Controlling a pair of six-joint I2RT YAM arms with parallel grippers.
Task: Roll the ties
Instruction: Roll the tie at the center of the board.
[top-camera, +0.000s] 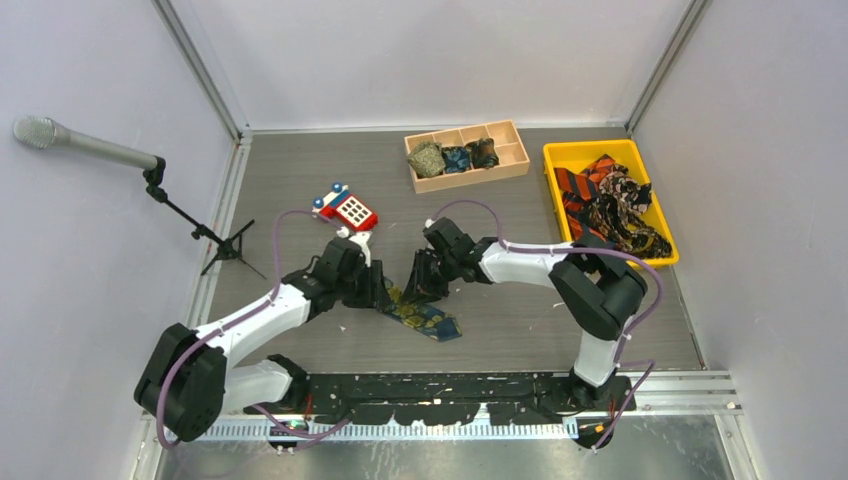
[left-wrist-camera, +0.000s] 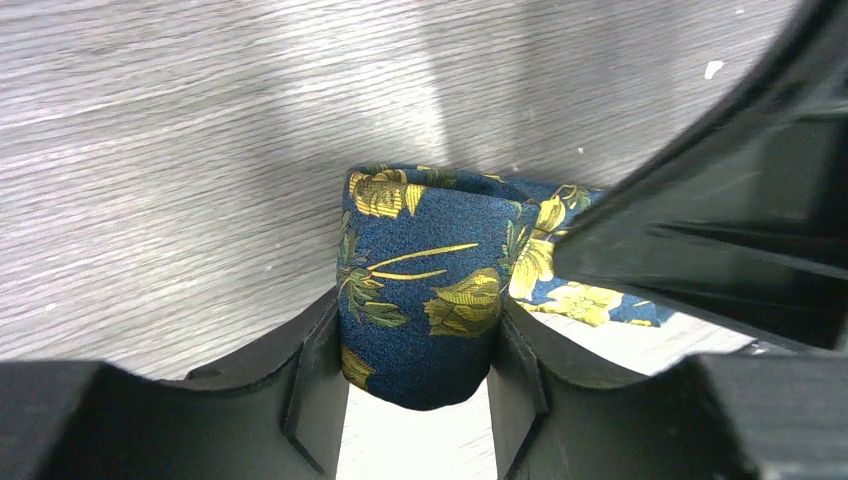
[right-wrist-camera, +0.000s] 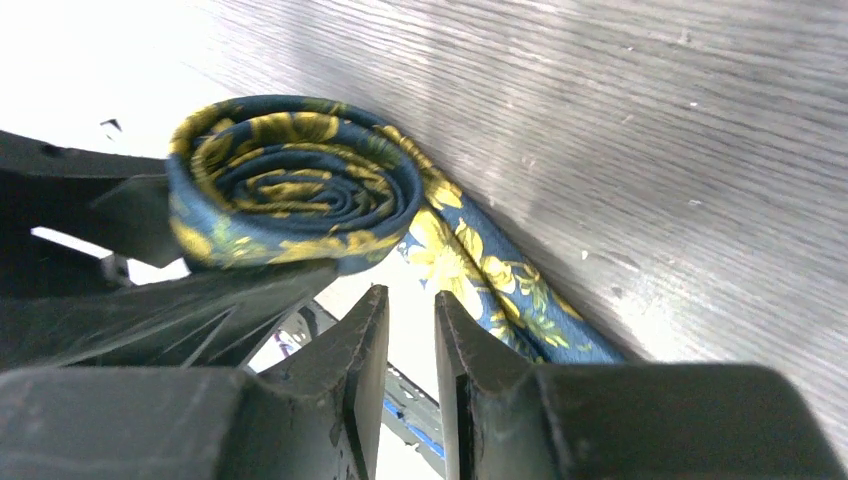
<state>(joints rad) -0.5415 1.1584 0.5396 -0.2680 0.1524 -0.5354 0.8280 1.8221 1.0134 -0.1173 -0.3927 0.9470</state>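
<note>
Navy tie (top-camera: 428, 320) with yellow flowers, mid-worktop. One end is wound into a tight coil (right-wrist-camera: 290, 185). The loose tail lies flat and runs off toward 4 o'clock in the top view.

Left claw (left-wrist-camera: 418, 390): coil stands on edge between its two fingers, one finger against each side, so it is clamped on the coil. Right claw (right-wrist-camera: 410, 310): comes in from 3 o'clock with its tips just beside the coil, over the start of the tail. Its fingers are a narrow slit apart with nothing between them.

Worktop (top-camera: 560, 320): grey wood-grain boards with pale specks. Pale walls (top-camera: 420, 60) close it in at 9, 12 and 3 o'clock. A black rail (top-camera: 450, 385) carrying the arm bases runs along the 6 o'clock edge.

Open room: bare boards from the tail toward 3 o'clock.

- Toy phone (top-camera: 347, 208): near, at 11 o'clock of the coil.
- Wooden tray (top-camera: 515, 160): at 1 o'clock, well apart, holding three rolled ties (top-camera: 456, 158) side by side.
- Yellow bin (top-camera: 560, 152): at 2 o'clock against the right wall, heaped with loose ties (top-camera: 610, 205).
- Microphone (top-camera: 85, 145): on a stand at 10 o'clock, by the left wall.
</note>
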